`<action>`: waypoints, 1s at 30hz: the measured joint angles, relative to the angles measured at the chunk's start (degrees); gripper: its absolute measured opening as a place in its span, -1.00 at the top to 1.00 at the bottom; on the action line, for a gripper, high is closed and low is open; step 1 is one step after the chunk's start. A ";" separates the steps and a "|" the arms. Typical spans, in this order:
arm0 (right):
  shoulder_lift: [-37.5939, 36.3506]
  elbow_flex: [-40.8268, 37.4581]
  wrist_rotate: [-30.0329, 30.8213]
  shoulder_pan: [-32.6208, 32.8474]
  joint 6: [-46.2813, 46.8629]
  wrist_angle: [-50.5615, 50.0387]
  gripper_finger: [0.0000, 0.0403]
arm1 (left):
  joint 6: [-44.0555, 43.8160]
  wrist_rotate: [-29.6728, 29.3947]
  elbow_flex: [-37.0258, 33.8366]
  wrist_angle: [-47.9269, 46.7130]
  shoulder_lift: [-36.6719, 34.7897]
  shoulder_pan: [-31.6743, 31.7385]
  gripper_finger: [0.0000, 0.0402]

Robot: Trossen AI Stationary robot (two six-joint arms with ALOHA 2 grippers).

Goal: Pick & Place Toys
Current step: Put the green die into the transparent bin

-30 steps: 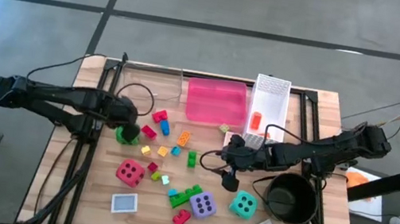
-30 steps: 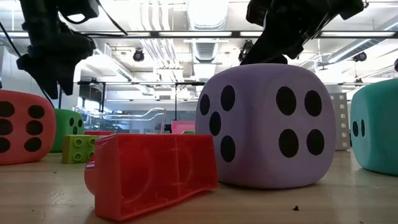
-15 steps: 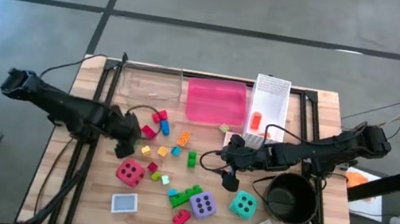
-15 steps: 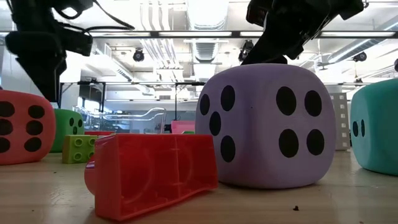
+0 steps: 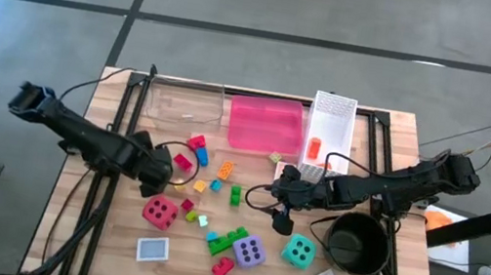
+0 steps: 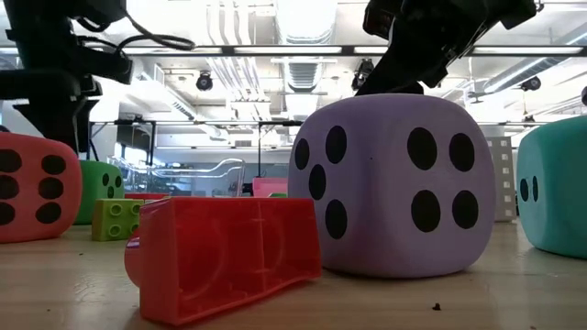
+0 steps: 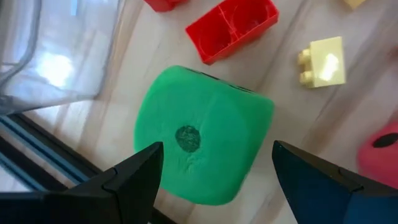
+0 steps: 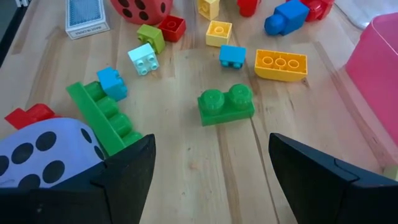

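Green soft die (image 7: 202, 134) fills the left wrist view, sitting on the wooden table (image 5: 102, 233) between the wide-open fingers of the left gripper (image 7: 214, 168), apparently lined up to grasp; nothing is held. Beyond it lie a red brick (image 7: 231, 29) and a yellow brick (image 7: 322, 60). Farther off, the right gripper (image 5: 282, 224) hangs open and empty above the green brick (image 8: 226, 103), near the purple die (image 5: 249, 251).

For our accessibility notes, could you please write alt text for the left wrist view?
A green soft die sits on the wooden table between the open left claw's two dark fingers, which do not touch it. Beyond it lie a red brick and a pale yellow brick; a clear container is beside it.
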 joint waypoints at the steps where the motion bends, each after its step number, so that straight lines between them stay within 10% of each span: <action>1: 0.00 0.00 0.00 0.00 0.00 0.00 -0.52 | 0.34 -0.34 0.00 -0.01 0.73 -0.16 -0.51; 30: 0.00 -1.07 -0.04 0.00 0.04 0.20 -0.52 | 0.05 -4.01 -2.03 3.74 11.82 -0.99 -0.51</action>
